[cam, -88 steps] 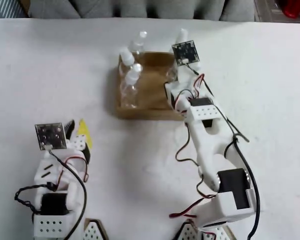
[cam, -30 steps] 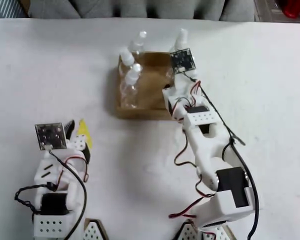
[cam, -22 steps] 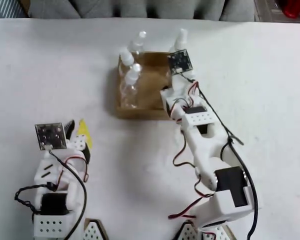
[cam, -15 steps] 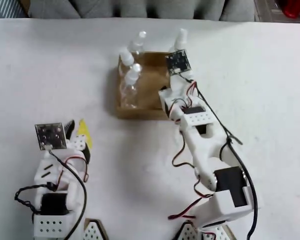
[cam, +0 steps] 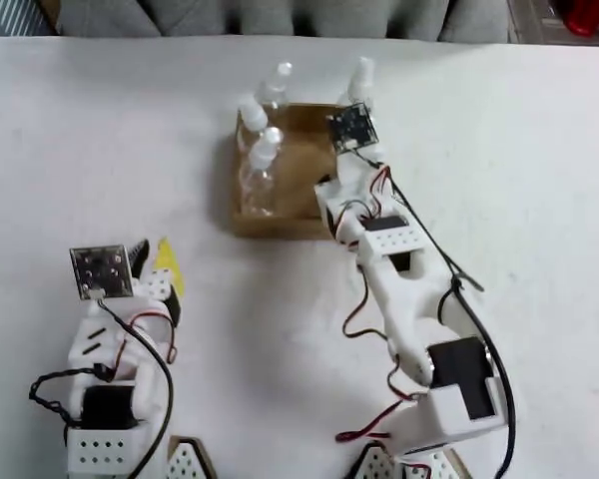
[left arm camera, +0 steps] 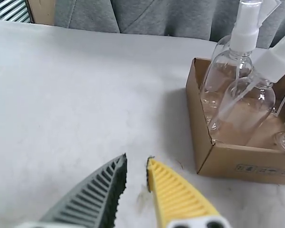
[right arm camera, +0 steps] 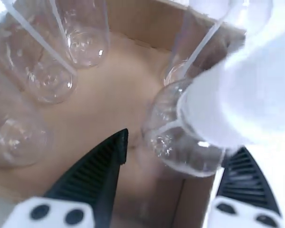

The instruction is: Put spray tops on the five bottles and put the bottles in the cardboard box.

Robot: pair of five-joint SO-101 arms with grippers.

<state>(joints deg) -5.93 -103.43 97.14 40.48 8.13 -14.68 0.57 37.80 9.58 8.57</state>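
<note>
The cardboard box (cam: 301, 185) sits at the table's far middle with several clear bottles with white spray tops in it, three (cam: 263, 150) along its left side and one (cam: 362, 75) at its far right corner. My right gripper (right arm camera: 180, 145) hangs over the box's right side. Its black fingers (right arm camera: 104, 166) stand open on either side of a capped bottle (right arm camera: 173, 142) standing on the box floor (right arm camera: 118, 99). My left gripper (left arm camera: 137, 161) rests low over the table near the front left, open and holding nothing, with the box (left arm camera: 237, 161) ahead of it.
The right arm (cam: 404, 269) stretches from the front edge to the box. The left arm (cam: 110, 329) stays at the front left. White tabletop (cam: 130, 130) lies all around the box. Grey cloth runs along the far edge.
The right arm has drawn back slightly and shifted left over the box's right side. The left arm and the three left bottles have not moved.
</note>
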